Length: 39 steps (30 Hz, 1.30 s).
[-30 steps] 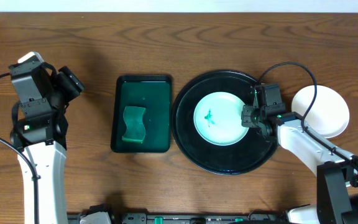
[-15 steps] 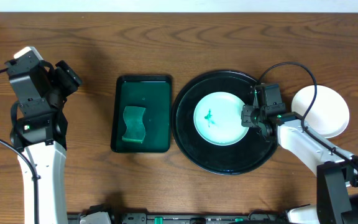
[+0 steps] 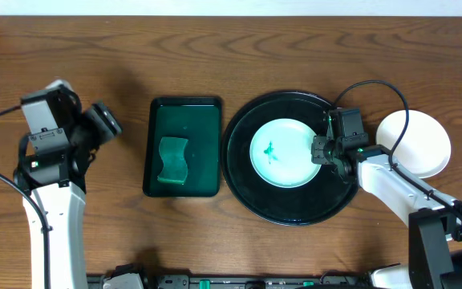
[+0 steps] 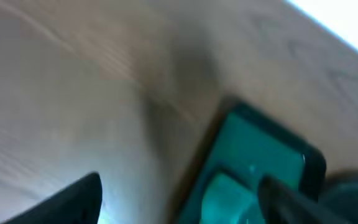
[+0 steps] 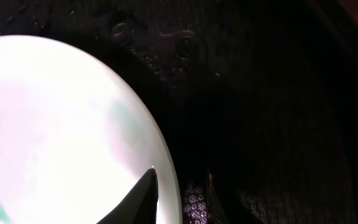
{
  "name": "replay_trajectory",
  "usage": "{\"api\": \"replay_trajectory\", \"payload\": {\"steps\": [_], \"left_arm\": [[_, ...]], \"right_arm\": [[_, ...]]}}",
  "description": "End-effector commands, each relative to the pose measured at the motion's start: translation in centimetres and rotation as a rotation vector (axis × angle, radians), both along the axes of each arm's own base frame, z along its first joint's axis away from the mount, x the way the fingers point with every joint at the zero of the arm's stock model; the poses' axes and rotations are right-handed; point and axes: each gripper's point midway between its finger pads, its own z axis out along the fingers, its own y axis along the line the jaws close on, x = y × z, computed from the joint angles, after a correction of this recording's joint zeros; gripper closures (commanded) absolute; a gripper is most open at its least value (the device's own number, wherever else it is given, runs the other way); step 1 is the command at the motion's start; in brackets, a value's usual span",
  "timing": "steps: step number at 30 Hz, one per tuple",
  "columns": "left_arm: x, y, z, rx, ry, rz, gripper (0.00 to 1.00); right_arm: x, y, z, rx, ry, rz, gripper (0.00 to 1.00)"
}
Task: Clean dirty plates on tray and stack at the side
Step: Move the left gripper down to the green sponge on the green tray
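Moved since a second ago: the left arm only; its wrist has swung round, so the left gripper now points toward the green tray; right arm, plates and trays lie as before.
Arms: two; I see both from overhead.
Plates: two places counted; one dirty plate on the black tray; one white plate on the table just right of that tray; whether more lie stacked under it I cannot tell.
Marks: one green smear, left of the dirty plate's centre.
Trays: two; the black tray is round with a raised rim, and the dirty plate sits near its middle; the green tray is rectangular and sits just beside it on the left.
Sponges: one green sponge, in the green tray's half nearer the arm bases.
Left jaws: spread wide with nothing between them; the blurred wrist view shows the green tray's corner ahead; well apart from every plate.
Right gripper: at the dirty plate's right edge; jaws drawn to a narrow gap and closed on the rim; in the wrist view one fingertip lies over the plate's top face, the other outside the rim, over the tray floor.
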Motion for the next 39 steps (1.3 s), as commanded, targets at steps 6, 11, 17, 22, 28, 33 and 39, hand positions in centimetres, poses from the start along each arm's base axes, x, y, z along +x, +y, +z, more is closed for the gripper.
{"api": "replay_trajectory", "payload": {"steps": [6,11,17,22,28,33,39], "left_arm": [[-2.1,-3.0,-1.7,-0.198,0.099,-0.015,0.07],[-4.2,-3.6,-3.0,-0.227,0.200,-0.006,0.04],[-4.7,-6.2,-4.0,-0.205,0.248,-0.124,0.68],[-4.4,-9.9,-4.8,-0.149,0.288,-0.261,0.93],[-3.6,-13.9,-6.8,-0.079,0.336,-0.395,0.49],[-3.6,-14.4,-7.2,-0.093,0.352,-0.386,0.42],[-3.7,-14.2,-9.0,-0.056,0.412,-0.420,0.42]], "right_arm": [[-0.1,0.2,-0.3,-0.005,0.005,0.012,0.78],[-0.1,0.2,-0.2,-0.005,0.004,0.012,0.79],[-0.1,0.2,-0.2,-0.005,0.004,0.012,0.79],[-0.1,0.2,-0.3,-0.005,0.005,0.012,0.79],[-0.1,0.2,-0.2,-0.005,0.005,0.012,0.79],[-0.1,0.2,-0.2,-0.005,0.005,0.012,0.79],[-0.1,0.2,-0.2,-0.005,0.004,0.012,0.79]]}}
